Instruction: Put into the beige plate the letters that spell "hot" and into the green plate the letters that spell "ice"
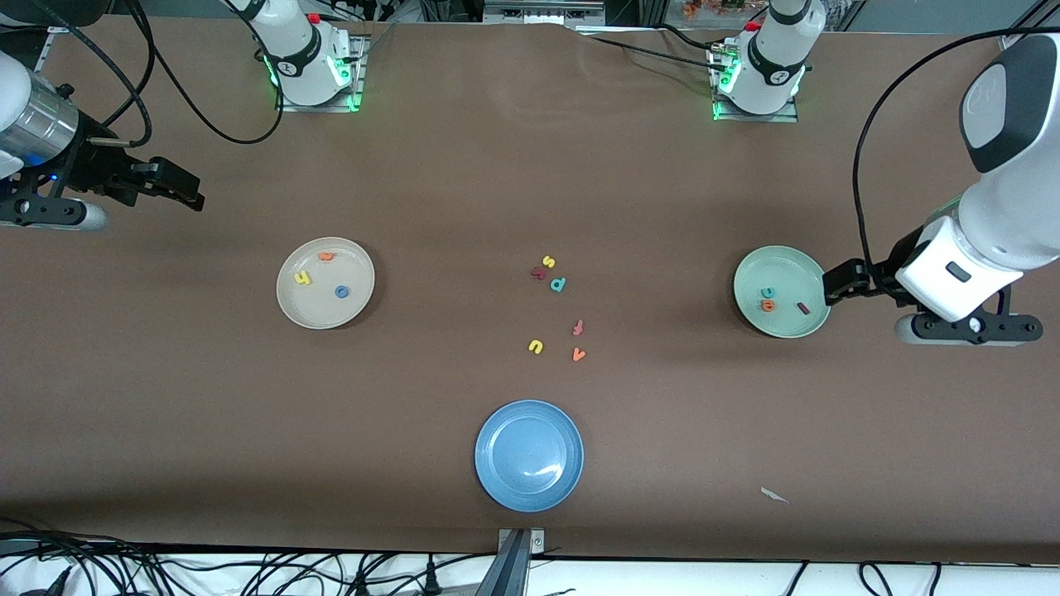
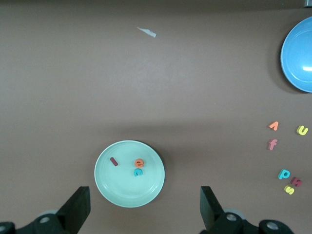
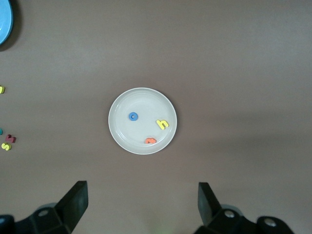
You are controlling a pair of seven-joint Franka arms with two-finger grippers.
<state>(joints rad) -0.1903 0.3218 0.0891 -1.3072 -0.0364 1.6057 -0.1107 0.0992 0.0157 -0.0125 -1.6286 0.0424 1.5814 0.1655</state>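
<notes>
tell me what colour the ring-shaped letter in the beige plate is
Blue; the ring-shaped "o" shows best in the right wrist view.

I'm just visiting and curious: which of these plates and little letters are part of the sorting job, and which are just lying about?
Part of the job:
- round cream-beige plate holding yellow "h", blue ring "o", orange "t"
- round mint-green plate holding dark red "i", teal "c", orange "e"

Lying about:
- round blue plate
- six loose foam letters mid-table
- white scrap

We see a blue plate on the tabletop; farther from the camera than that plate lie loose letters, and a paper scrap lies beside it.
</notes>
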